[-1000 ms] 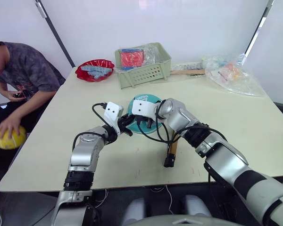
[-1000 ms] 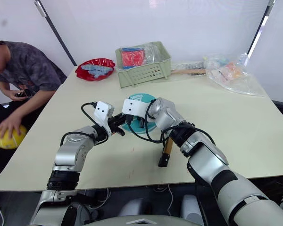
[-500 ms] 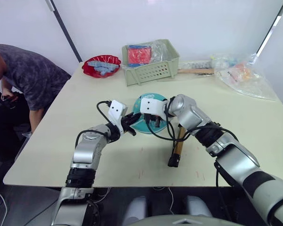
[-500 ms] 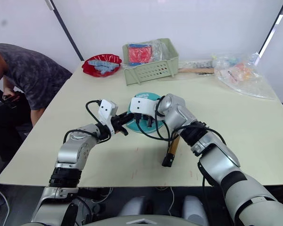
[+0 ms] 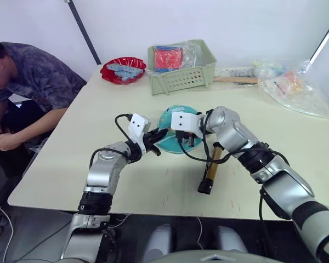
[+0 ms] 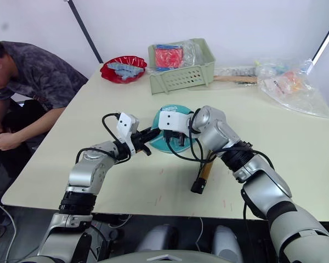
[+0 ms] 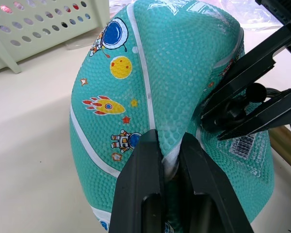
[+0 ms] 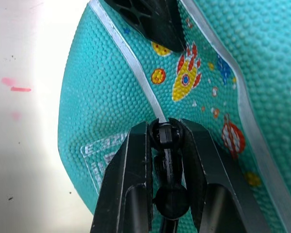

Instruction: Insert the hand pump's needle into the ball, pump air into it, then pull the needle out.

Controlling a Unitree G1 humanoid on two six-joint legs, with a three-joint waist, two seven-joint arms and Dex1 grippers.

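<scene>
Basket (image 5: 182,74), red bowl (image 5: 123,69) and bags (image 5: 288,87) are sitting well behind the ball (image 5: 173,121). I'm pinching its skin with the left gripper (image 7: 170,145); my right gripper (image 8: 166,133) is clamping the needle (image 8: 165,135) fitting against a seam, while the hand pump (image 5: 211,167) is lying beside.

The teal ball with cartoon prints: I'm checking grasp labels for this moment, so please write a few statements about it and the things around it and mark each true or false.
1. The left gripper pinches a fold of the teal rubber ball with white seams and cartoon prints. True.
2. The right gripper is shut on the small black needle fitting against the ball. True.
3. The bronze-gold cylindrical hand pump with black end caps is held upright in the air. False: it lies on the pale table.
4. The ball sits inside the pale green slotted basket. False: it is on the table, nearer the robot.
5. The red bowl is beside the basket. True.
</scene>
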